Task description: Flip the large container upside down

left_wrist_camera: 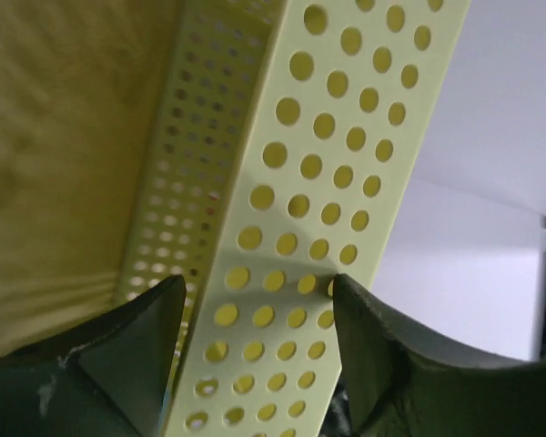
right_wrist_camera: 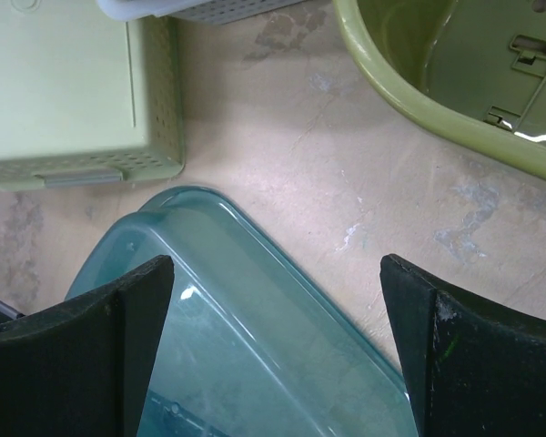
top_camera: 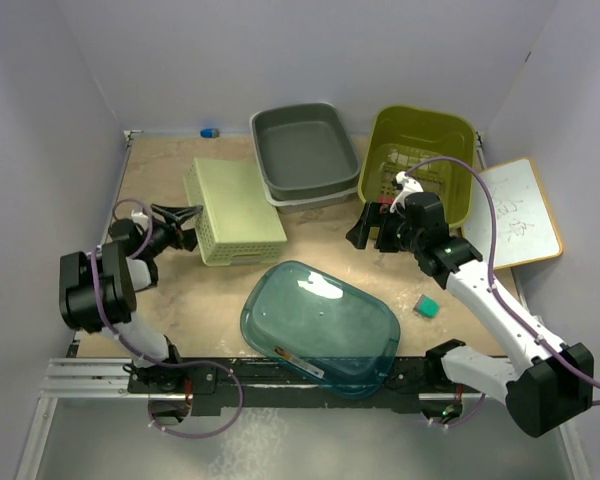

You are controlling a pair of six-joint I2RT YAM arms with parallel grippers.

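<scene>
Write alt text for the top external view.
Two arms over a table: the left gripper, open, at the left edge of a pale green perforated basket lying bottom-up. A teal tub lies front centre with the open right gripper behind it; a grey tray and olive basket sit at the back.

Large container (top_camera: 320,325) lies front centre on the bench (top_camera: 195,290). Perforated basket (top_camera: 235,212) sits behind it, to the left. Nested tubs (top_camera: 305,150) stand rear centre, with the slotted bin (top_camera: 420,160) to their right. Whiteboard (top_camera: 520,212) lies at the right edge. Small block (top_camera: 427,306) lies just right of the container.
</scene>
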